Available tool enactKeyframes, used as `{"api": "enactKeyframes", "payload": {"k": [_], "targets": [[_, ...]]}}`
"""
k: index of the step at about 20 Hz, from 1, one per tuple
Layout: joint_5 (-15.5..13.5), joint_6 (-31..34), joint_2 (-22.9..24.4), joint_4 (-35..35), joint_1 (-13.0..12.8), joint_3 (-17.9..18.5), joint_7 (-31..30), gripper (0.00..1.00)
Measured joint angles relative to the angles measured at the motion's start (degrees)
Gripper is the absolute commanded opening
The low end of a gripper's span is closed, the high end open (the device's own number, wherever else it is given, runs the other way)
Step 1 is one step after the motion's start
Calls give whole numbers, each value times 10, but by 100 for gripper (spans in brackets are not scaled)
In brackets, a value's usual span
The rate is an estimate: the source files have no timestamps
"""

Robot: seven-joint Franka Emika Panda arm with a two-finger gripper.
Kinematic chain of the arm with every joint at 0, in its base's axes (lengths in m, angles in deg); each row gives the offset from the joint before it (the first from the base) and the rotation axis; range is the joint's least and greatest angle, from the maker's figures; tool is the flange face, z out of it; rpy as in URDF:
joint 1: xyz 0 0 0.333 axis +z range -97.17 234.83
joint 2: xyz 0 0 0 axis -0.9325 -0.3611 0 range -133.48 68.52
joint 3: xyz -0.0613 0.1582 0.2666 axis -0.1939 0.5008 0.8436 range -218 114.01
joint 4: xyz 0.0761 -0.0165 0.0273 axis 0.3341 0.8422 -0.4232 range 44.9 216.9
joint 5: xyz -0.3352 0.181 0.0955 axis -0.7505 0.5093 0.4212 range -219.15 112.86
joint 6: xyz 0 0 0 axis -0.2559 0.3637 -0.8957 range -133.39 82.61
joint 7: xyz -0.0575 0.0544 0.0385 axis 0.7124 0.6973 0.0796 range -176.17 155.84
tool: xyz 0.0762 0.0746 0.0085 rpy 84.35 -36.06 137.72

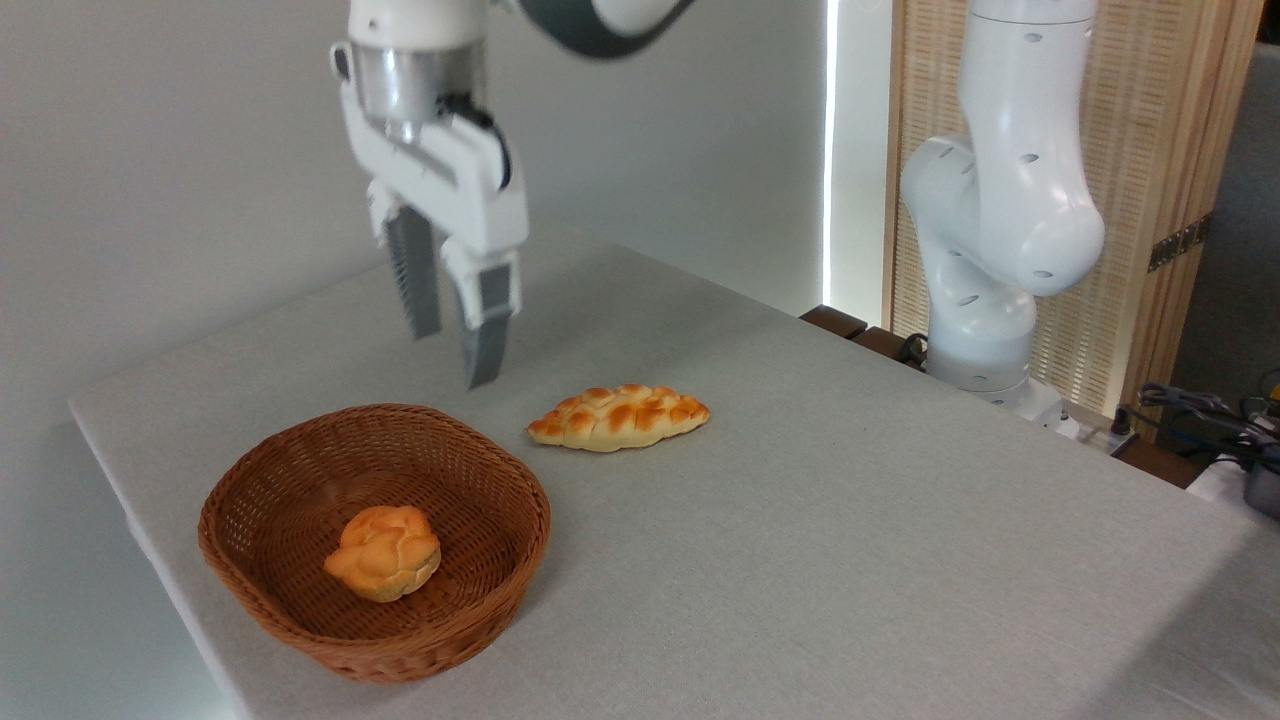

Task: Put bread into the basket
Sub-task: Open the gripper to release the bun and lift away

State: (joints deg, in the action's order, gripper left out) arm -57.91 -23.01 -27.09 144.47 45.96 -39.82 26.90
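The bread (pixel 383 551), a small round orange-golden bun with a knotted top, lies inside the brown wicker basket (pixel 290 470) at the front left of the table. My gripper (pixel 455 355) hangs in the air above the basket's far rim, well clear of the bun. Its two fingers are apart and hold nothing.
A longer braided oval loaf (pixel 619 417) lies on the grey table (pixel 850 520) just right of the basket's far side. The arm's white base (pixel 985 330) stands at the table's back right. Cables (pixel 1200 410) lie at the far right edge.
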Motion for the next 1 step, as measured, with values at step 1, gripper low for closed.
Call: {"api": "enactKeyframes", "payload": {"k": [1], "targets": [[0,30,5,-9,0,0,0,100]]}}
